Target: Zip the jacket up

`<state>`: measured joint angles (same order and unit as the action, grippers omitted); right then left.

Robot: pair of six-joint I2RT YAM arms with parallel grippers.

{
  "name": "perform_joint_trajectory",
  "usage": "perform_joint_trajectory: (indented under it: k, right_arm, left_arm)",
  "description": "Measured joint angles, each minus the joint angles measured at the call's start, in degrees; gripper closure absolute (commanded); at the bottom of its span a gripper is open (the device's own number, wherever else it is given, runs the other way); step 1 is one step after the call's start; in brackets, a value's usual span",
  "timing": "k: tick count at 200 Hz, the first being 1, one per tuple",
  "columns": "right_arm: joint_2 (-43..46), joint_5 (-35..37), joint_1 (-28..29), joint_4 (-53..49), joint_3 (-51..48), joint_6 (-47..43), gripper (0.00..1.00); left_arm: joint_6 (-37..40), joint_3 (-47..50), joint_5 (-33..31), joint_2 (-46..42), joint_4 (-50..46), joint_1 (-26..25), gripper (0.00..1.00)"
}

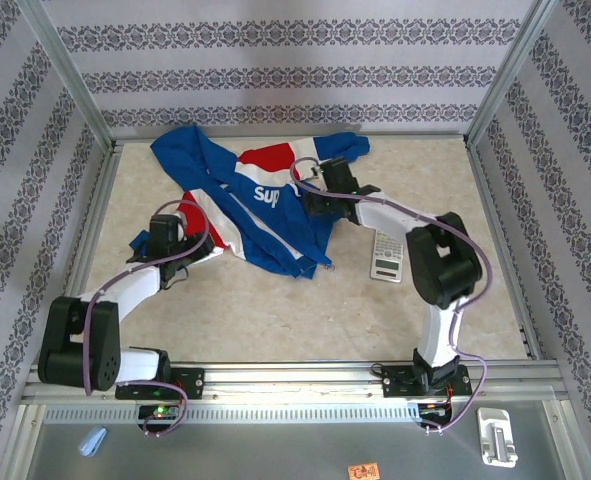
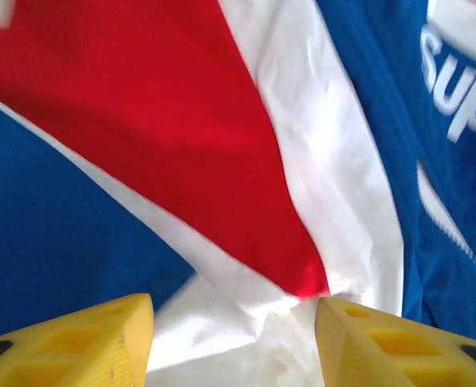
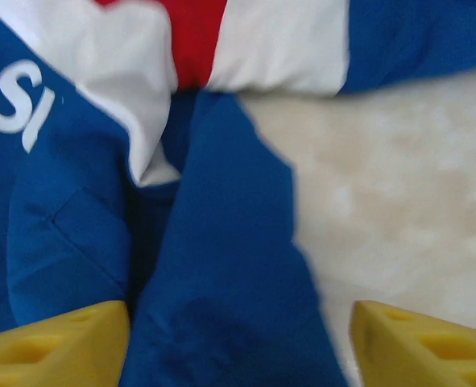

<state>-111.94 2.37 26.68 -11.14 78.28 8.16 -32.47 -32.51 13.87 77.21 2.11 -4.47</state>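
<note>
Right, the jacket point(image 1: 263, 222) lies rumpled on the worktop point(image 1: 275, 310), towards the far side and left of centre, with a calculator point(image 1: 387, 256) just off its right hem. Left jaws are down over its near-left edge, partly open. Their yellow fingers point(image 2: 84, 343) sit either side of a bunched white and red panel, and the cloth looks loose between them, as far as the blurred close-up shows. Right jaws sit at the jacket's right side, also parted. Their fingers point(image 3: 415, 347) straddle a blue fold and bare worktop, gripping nothing.
</note>
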Motion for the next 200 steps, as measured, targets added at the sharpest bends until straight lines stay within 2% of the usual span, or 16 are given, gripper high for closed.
perform_joint_trajectory:
  k: [15,35,68,95,123,157,180,200]
  right_arm:
    - [-4.61,-2.01,1.29,-3.69,4.33,0.81,0.61]
    - [-9.57,-3.82,2.91,-8.15,10.08,1.75,0.74]
    - [-14.08,-5.16,4.74,-13.25,16.04,2.60,0.88]
    - [-14.27,-5.90,5.81,-14.80,15.52,3.52,0.89]
    - [-11.85,-5.90,8.04,-12.94,10.71,5.51,0.90]
    - [-5.46,-5.95,13.84,-10.67,0.79,11.74,0.87]
    - [-3.69,-6.32,18.18,-10.29,-1.64,15.72,0.86]
    - [-2.97,-6.97,20.15,-10.34,-2.25,18.12,0.85]
  left_arm:
    - [-2.14,-0.33,1.01,2.60,-0.13,-3.02,0.55]
    - [-5.16,-2.40,3.65,6.91,-0.17,-6.08,0.64]
    - [-8.44,-8.17,8.15,14.99,0.00,-7.89,0.65]
    - [-8.81,-11.32,8.37,18.01,-1.97,-8.13,0.65]
    - [-8.55,-14.88,8.72,20.02,-6.71,-7.78,0.68]
    - [-7.26,-19.47,11.56,22.77,-13.18,-5.84,0.70]
    - [-5.64,-22.82,14.21,24.72,-17.40,-4.42,0.71]
    - [-3.56,-25.64,13.46,25.83,-18.34,-3.30,0.70]
